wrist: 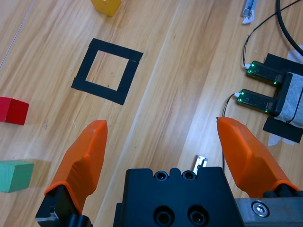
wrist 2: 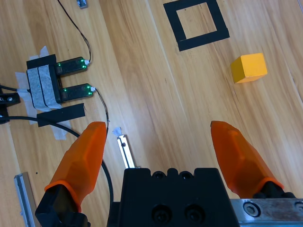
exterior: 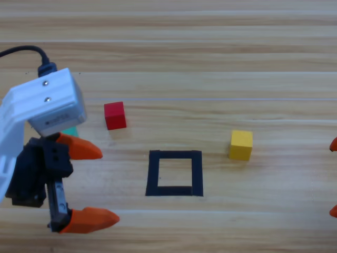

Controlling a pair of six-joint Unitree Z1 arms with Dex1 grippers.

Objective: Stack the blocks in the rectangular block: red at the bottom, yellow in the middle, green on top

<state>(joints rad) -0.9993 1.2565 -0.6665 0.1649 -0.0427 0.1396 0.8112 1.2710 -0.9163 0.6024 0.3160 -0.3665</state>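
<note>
Your tape square sits near the table's front edge, nothing inside it. The red cube rests just beyond its far-left corner, the yellow cube just off its right side. The green cube lies left of red, mostly hidden beneath the left arm in the high view. Your left gripper hangs at the table's front-left, jaws spread wide, holding nothing. Your right gripper waits at the right edge, also wide open and empty.

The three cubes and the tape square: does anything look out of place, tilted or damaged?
Nothing stands out. The red cube, yellow cube and green cube each lie flat on the table, apart, outside the empty tape square. The left gripper is open and holds nothing.
</note>
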